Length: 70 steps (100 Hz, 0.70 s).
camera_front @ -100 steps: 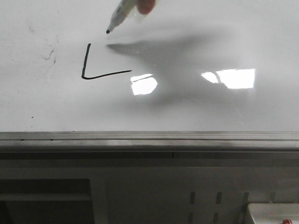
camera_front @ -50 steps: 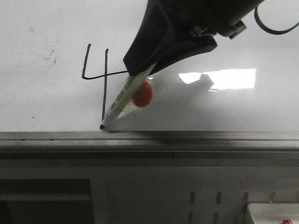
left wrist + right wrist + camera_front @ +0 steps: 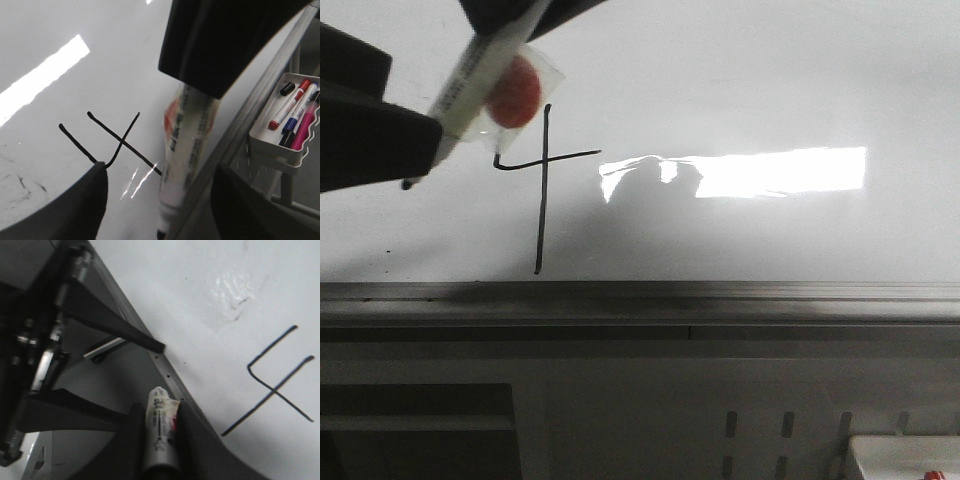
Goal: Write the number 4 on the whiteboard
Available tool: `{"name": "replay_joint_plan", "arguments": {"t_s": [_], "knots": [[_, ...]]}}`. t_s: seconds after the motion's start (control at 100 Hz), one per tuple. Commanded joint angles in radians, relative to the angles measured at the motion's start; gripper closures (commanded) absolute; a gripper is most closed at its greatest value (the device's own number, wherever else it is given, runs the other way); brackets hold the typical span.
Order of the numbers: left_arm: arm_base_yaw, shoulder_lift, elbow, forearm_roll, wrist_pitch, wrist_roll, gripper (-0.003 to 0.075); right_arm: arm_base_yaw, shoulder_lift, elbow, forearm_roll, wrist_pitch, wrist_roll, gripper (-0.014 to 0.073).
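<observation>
The number 4 [image 3: 542, 180] is drawn in thin black line on the whiteboard [image 3: 770, 80], with a long vertical stroke ending near the rail. It also shows in the left wrist view [image 3: 120, 145] and the right wrist view [image 3: 275, 385]. My right gripper [image 3: 525, 12] reaches in from the top and is shut on a white marker [image 3: 470, 75] with a red sticker. The marker's black tip points down-left, to the left of the 4. My left gripper [image 3: 415, 95] is open at the far left. Its fingers stand on either side of the marker [image 3: 182, 150] without gripping it.
A grey metal rail [image 3: 640, 295] runs along the board's near edge. A white tray [image 3: 280, 145] of spare markers hangs beyond the rail; its corner shows in the front view [image 3: 900, 455]. Faint smudges [image 3: 20, 182] mark the board left of the 4. A bright glare [image 3: 770, 170] lies right of it.
The marker's tip was at the foot of the 4's vertical stroke by the rail. My right gripper has carried it up and left. My left gripper has come into view around it.
</observation>
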Motion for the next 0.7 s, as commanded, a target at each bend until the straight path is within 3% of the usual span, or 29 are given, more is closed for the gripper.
{"name": "replay_joint_plan", "arguments": {"t_s": [0.0, 0.14, 0.32, 0.54, 0.61, 0.69], "knots": [[-0.003, 0.025, -0.048, -0.006, -0.090, -0.010, 0.0315, 0.020, -0.036, -0.039, 0.011, -0.038, -0.015, 0.0658], [-0.003, 0.039, -0.048, -0.006, -0.097, -0.010, 0.0353, 0.039, -0.036, -0.039, 0.011, -0.037, -0.015, 0.0658], [-0.003, 0.035, -0.048, -0.006, -0.080, -0.010, 0.0739, 0.039, -0.036, -0.039, 0.011, -0.039, -0.015, 0.0658], [-0.003, 0.035, -0.048, -0.005, -0.054, -0.010, 0.0741, 0.039, -0.036, -0.039, 0.011, -0.040, -0.015, 0.0648], [-0.003, 0.035, -0.048, -0.011, -0.052, -0.010, 0.0741, 0.039, -0.036, -0.039, 0.011, -0.040, -0.015, 0.0549], [-0.003, 0.035, -0.048, -0.105, -0.040, -0.024, 0.0741, 0.027, -0.039, -0.039, 0.011, -0.052, -0.015, 0.0293]]}}
